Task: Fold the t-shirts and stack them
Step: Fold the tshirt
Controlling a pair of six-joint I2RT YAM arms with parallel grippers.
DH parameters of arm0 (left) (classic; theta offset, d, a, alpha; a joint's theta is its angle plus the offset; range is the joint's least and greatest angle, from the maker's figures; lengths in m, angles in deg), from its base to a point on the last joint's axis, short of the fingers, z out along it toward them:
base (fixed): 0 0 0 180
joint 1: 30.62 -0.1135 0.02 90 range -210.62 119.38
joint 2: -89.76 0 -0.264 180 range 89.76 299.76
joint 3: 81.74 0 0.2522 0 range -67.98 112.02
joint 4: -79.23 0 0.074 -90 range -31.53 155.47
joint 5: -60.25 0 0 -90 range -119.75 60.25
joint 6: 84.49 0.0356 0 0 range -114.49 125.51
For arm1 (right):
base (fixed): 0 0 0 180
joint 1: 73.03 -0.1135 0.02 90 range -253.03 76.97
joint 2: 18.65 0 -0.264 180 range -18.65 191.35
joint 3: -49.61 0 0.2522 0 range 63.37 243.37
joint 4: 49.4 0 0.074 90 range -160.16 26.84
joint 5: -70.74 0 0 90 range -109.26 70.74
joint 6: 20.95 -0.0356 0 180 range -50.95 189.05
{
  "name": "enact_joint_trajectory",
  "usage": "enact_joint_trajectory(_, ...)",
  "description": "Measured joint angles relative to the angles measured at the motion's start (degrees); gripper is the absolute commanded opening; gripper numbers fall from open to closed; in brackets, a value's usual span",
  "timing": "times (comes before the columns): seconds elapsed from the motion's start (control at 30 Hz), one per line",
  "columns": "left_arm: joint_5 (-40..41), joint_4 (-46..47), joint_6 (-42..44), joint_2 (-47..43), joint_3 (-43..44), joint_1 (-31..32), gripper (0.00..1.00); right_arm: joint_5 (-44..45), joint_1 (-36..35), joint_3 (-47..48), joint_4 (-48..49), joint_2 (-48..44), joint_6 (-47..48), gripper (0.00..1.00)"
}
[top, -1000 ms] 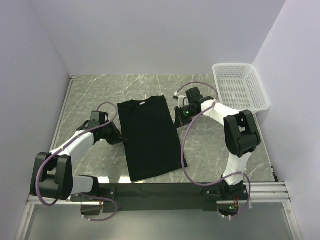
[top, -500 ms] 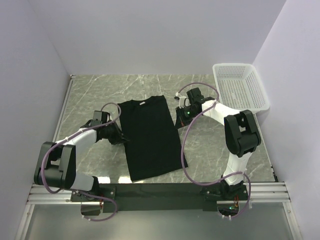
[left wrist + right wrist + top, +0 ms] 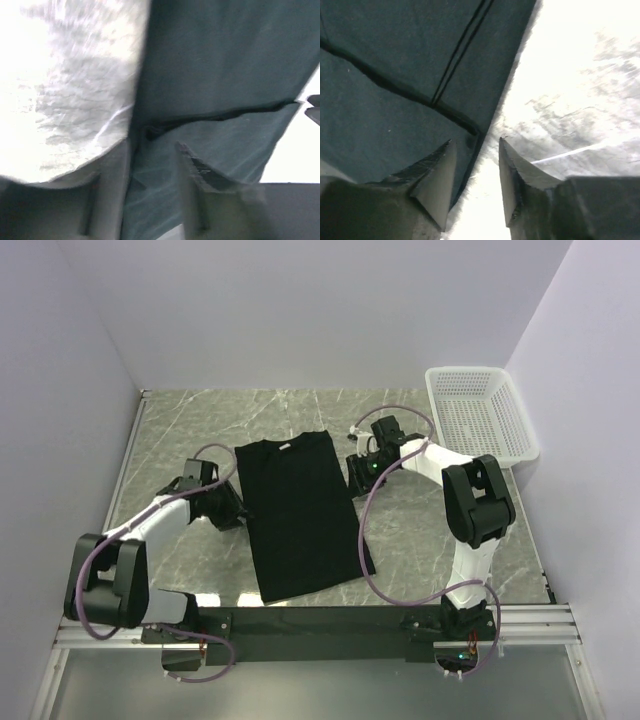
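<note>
One black t-shirt point(image 3: 300, 515) lies flat on the marble table point(image 3: 440, 530), folded into a long strip with its white neck label point(image 3: 286, 446) at the far end. My left gripper point(image 3: 238, 512) sits low at the shirt's left edge. In the left wrist view the left gripper point(image 3: 152, 145) has its jaws parted over the dark cloth point(image 3: 225, 60), which shows a fold seam. My right gripper point(image 3: 358, 472) is at the shirt's upper right edge. Seen from the right wrist, the right gripper point(image 3: 477, 141) is open astride the cloth's edge point(image 3: 385, 60), gripping nothing.
A white plastic basket point(image 3: 480, 415) stands at the back right corner of the table. Pale walls close in the left, back and right sides. Bare marble point(image 3: 580, 90) lies right of the shirt, and more shows on its left point(image 3: 75, 90).
Both grippers have gone from shut to open, letting go of the shirt's edges. The arms have barely shifted and the shirt lies as before.
</note>
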Motion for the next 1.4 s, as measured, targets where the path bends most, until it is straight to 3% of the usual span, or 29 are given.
enact_joint_trajectory(0.2,3.6,-3.5,1.1,-7.3,5.6,0.0,0.59,1.9,0.0,1.0,-0.2,-1.4,3.5,0.53)
enact_joint_trajectory(0.33,4.4,-6.5,2.4,-13.7,7.2,0.0,0.59,-0.4,0.1,0.9,-2.3,-6.1,13.2,0.54)
enact_joint_trajectory(0.4,3.0,-8.1,2.3,-17.2,6.2,0.0,0.59,-3.9,0.1,0.0,-5.0,-10.4,23.9,0.54)
enact_joint_trajectory(0.6,-4.3,-15.5,-2.0,-31.1,-6.1,1.7,0.59,-11.9,-0.1,-9.1,-24.7,-27.8,70.3,0.59)
enact_joint_trajectory(0.73,-9.0,-22.8,-8.5,-42.1,-13.4,3.1,0.59,-11.6,-3.2,-16.9,-31.4,-32.6,85.7,0.59)
enact_joint_trajectory(0.87,-11.6,-26.9,-14.7,-48.8,-17.0,3.8,0.56,-9.0,-10.8,-27.2,-27.4,-37.6,86.1,0.60)
enact_joint_trajectory(1.03,-12.0,-29.2,-19.4,-48.9,-18.4,4.3,0.54,-5.0,-19.7,-34.2,-18.2,-43.9,78.6,0.60)
enact_joint_trajectory(1.4,-10.0,-30.2,-29.3,-44.2,-18.5,11.6,0.54,-0.3,-21.6,-34.4,-5.3,-43.7,67.6,0.60)
